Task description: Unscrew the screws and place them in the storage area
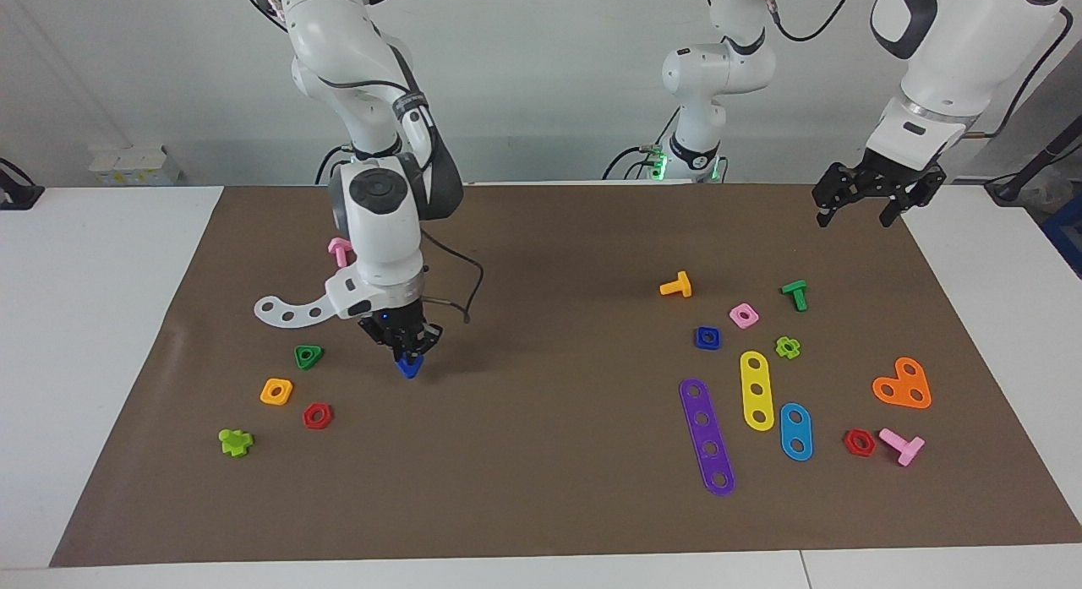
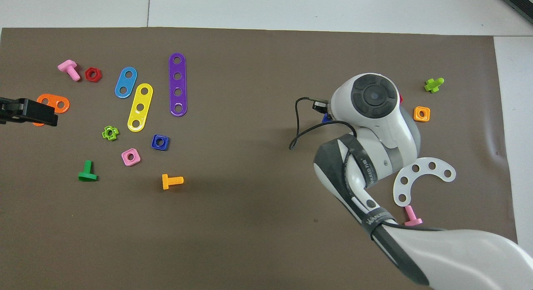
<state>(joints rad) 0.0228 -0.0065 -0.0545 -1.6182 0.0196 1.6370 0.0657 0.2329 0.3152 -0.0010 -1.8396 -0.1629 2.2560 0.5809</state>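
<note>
My right gripper (image 1: 409, 357) points down and is shut on the dark-blue screw (image 1: 410, 368), holding it; I cannot tell if it touches the mat. The screw is beside the storage area: white curved strip (image 1: 290, 311), green triangle nut (image 1: 308, 356), orange square nut (image 1: 276, 391) and red hexagon nut (image 1: 317, 416). In the overhead view the right wrist covers the gripper; only a sliver of the screw (image 2: 326, 117) shows, with the white strip (image 2: 420, 177) and orange nut (image 2: 421, 114) nearby. My left gripper (image 1: 875, 202) waits open and empty, raised over the mat's corner.
A lime bolt (image 1: 235, 442) and a pink bolt (image 1: 340, 251) lie near the storage area. Toward the left arm's end lie purple (image 1: 707, 437), yellow (image 1: 756, 389) and blue (image 1: 795, 431) strips, an orange heart plate (image 1: 903, 384), a blue square nut (image 1: 707, 337) and several bolts and nuts.
</note>
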